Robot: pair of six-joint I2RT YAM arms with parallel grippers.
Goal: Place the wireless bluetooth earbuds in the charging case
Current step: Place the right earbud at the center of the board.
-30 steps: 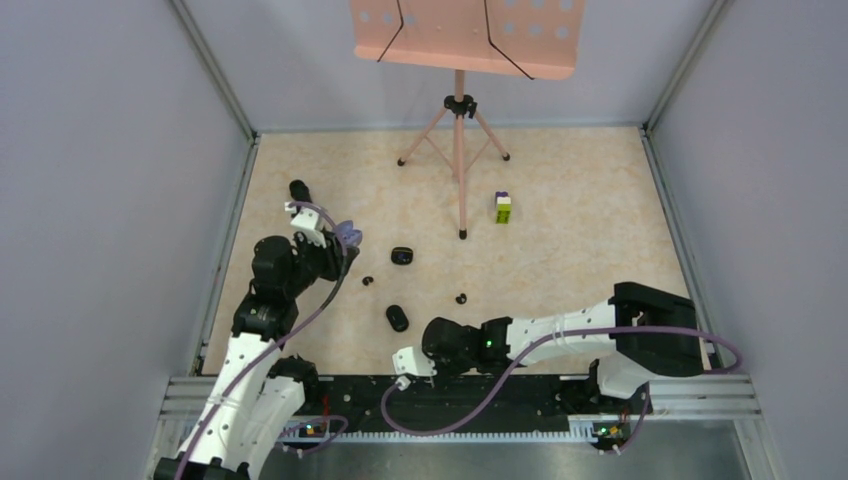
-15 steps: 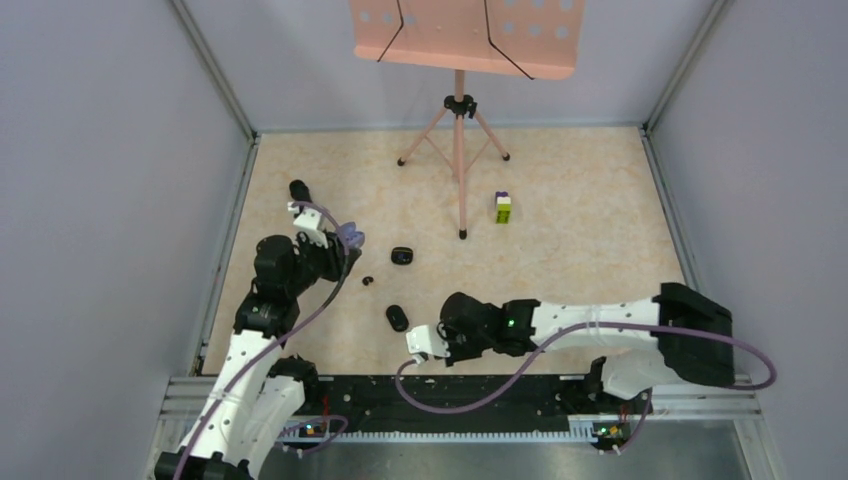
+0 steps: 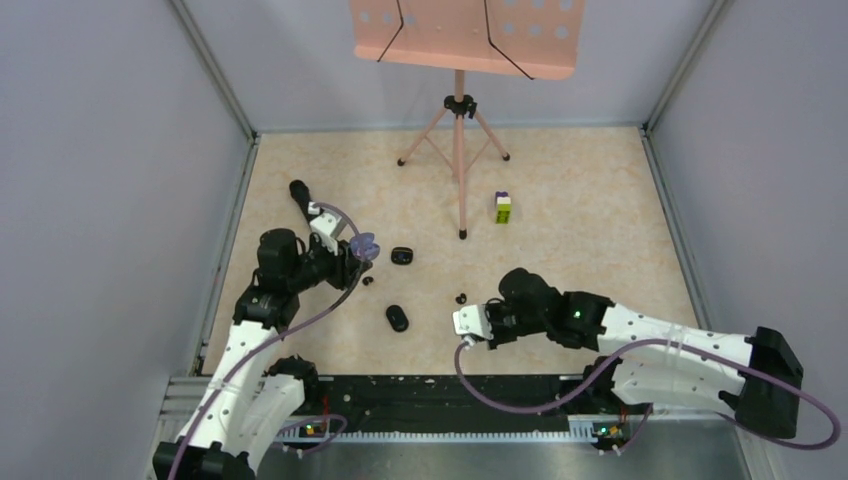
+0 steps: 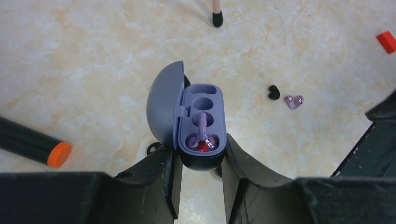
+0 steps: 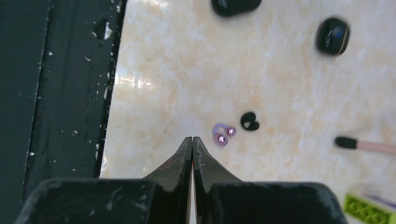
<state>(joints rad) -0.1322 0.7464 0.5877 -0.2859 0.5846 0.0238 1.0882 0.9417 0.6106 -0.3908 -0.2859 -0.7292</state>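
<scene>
The left gripper (image 4: 201, 161) clamps the open case (image 4: 201, 100); only its wrist view shows one purple earbud (image 4: 202, 135) seated inside; the right gripper (image 5: 192, 142), closed and empty, sits near a loose earbud (image 5: 221, 135) beside a black earbud (image 5: 250, 121), on the tabletop (image 5: 187, 70) toward its near edge.

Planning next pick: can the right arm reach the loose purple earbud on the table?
Probably yes: the purple earbud lies just ahead of the right tool, nothing between. Jaws are shut, though, and a black earbud sits close beside it.
</scene>
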